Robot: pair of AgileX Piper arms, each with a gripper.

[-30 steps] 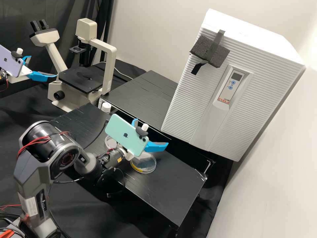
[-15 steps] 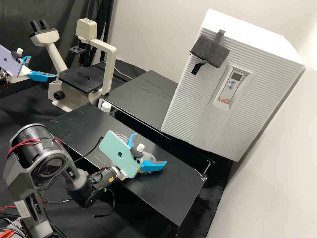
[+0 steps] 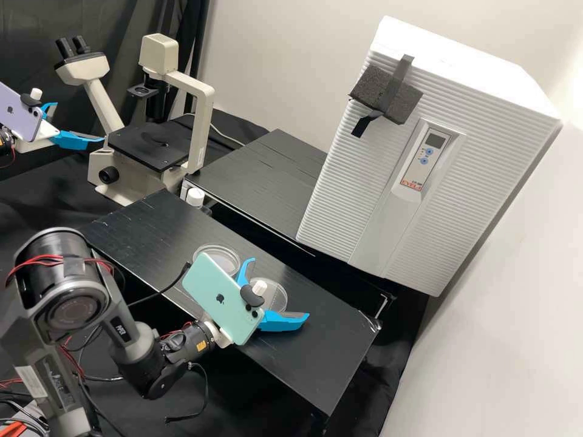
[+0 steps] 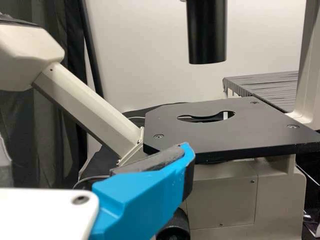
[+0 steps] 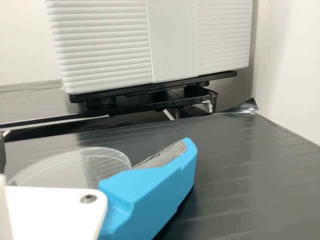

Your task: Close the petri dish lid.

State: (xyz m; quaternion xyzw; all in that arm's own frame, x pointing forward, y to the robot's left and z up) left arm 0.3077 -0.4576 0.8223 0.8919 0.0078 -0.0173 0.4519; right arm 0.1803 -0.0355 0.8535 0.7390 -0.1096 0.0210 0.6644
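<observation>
Phone [image 3: 220, 297] partly hides petri dish [image 3: 277, 295]; microscope [image 3: 203, 124] beyond.

In the high view, your right gripper [image 3: 280, 287] and its green phone [image 3: 212, 288] hide part of one petri dish [image 3: 276, 294]; you can't tell how its lid sits. The phone also covers an edge of the other dish [image 3: 218, 256]. The left edge cuts off your left arm [image 3: 5, 144]. In the left wrist view, your microscope [image 4: 200, 135] runs out of frame.

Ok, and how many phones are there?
2. In the high view, a green one is mounted on the right gripper, by the black stand; a purple one is mounted on the left gripper, left of the microscope.
</observation>
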